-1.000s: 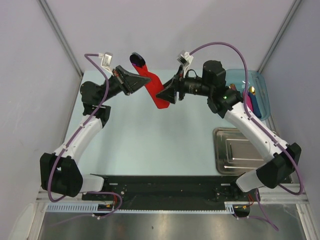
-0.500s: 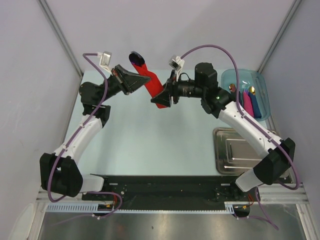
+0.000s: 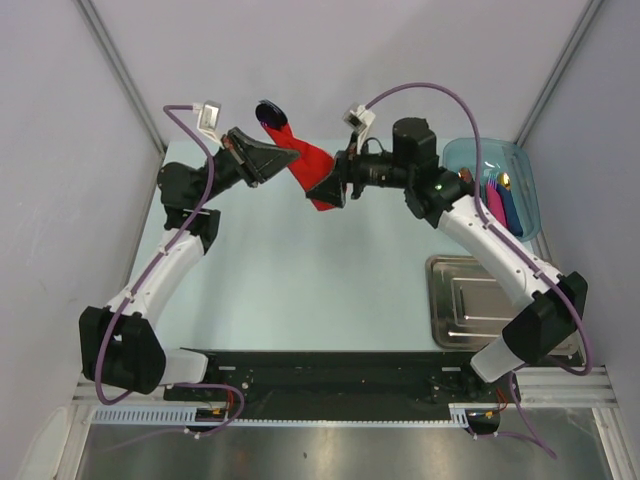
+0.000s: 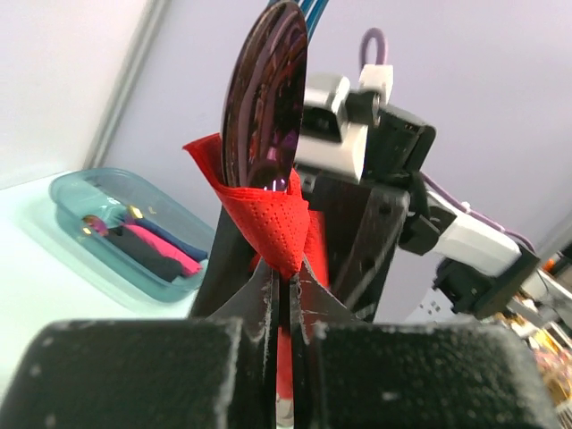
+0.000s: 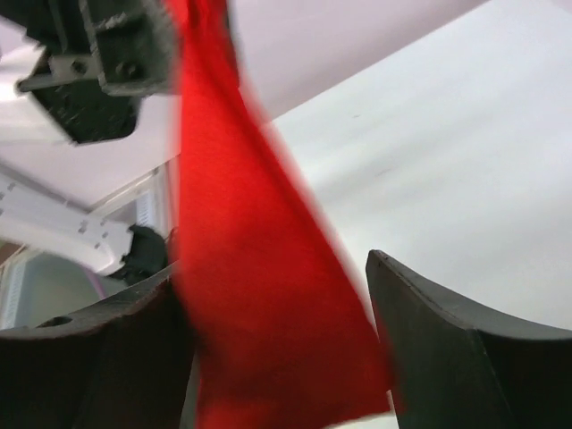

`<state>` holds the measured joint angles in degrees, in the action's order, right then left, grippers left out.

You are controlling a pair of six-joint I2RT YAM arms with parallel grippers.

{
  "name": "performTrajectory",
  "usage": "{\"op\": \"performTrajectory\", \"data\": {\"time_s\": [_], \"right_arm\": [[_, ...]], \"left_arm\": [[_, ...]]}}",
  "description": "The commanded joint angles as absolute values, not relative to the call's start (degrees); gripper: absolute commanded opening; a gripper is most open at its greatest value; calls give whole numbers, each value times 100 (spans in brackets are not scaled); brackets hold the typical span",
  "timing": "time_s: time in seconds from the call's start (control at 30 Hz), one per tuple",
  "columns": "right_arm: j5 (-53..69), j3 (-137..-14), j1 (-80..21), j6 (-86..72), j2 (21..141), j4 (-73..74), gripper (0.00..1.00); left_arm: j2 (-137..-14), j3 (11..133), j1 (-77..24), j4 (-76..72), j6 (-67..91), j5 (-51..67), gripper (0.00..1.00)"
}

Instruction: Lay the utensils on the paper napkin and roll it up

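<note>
Napkin roll (image 3: 303,168): red, held up off the table (image 3: 300,285) between the two arms, slanting from upper left down to lower right.
Left gripper (image 4: 284,279): jaws closed, pinching a fold of the red paper just under the spoon head. We count this as the only firm hold.
Spoon bowl (image 3: 270,113): shiny purple, poking out of the roll's upper end. Thin blue tips (image 4: 310,7) show just above it, likely the blue utensil. The handles are hidden inside the paper.
Right gripper (image 3: 323,190): jaws apart, straddling the roll's lower end. The wrist view is blurred; one finger looks to be against the paper, the other just beside it.
Risk, unrolling: with the lower end unclamped, we judge the wrap could spring loose.
Risk, slip-out: the roll tilts downward, so the utensils could slide out of the lower end. We cannot tell whether the pinch catches the handles or only paper.
Risk, tear: thin paper is held at a single fold, and any pull from the right arm could rip it.
Bin (image 3: 522,170): teal, far right, holding pink and dark blue rolls (image 3: 502,205), well apart from ours.
Tray (image 3: 470,300): metal, near right.
</note>
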<state>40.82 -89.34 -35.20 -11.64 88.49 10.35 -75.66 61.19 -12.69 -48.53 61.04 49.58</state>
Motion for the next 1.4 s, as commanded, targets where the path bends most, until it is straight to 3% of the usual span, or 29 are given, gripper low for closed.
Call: {"op": "performTrajectory", "data": {"time_s": [0.0, 0.13, 0.23, 0.43, 0.53, 0.63, 0.8, 1.0, 1.37], "right_arm": [[3534, -9561, -2806, -1028, 8482, 1326, 79], [3419, -10054, -2330, -1072, 8359, 1397, 80], [3331, -10213, -2303, -1098, 8297, 1336, 71], [3445, -10152, -2733, -1029, 8253, 1274, 38], [3594, -10055, -3014, -1020, 8297, 1143, 28], [3708, -10028, -3252, -967, 8402, 1099, 25], [3815, -9792, -3506, -669, 8587, 1247, 25], [3499, -9580, -3595, -98, 8622, 1371, 32], [3823, -9501, -3481, -176, 8754, 1143, 52]], "left_arm": [[-7471, 6108, -1099, -4668, 5950, 4659, 0], [-7567, 6179, -1020, -4483, 5907, 4614, 0], [-7638, 6249, -1002, -4456, 5950, 4632, 0], [-7708, 6302, -1002, -4570, 6064, 4614, 0], [-7691, 6311, -1002, -4562, 6073, 4632, 0], [-7673, 6311, -1002, -4553, 6082, 4632, 0], [-7638, 6363, -1002, -4448, 6126, 4597, 0], [-7629, 6346, -1011, -4561, 6222, 4693, 0], [-7576, 6258, -1107, -4834, 6293, 4957, 0]]}}
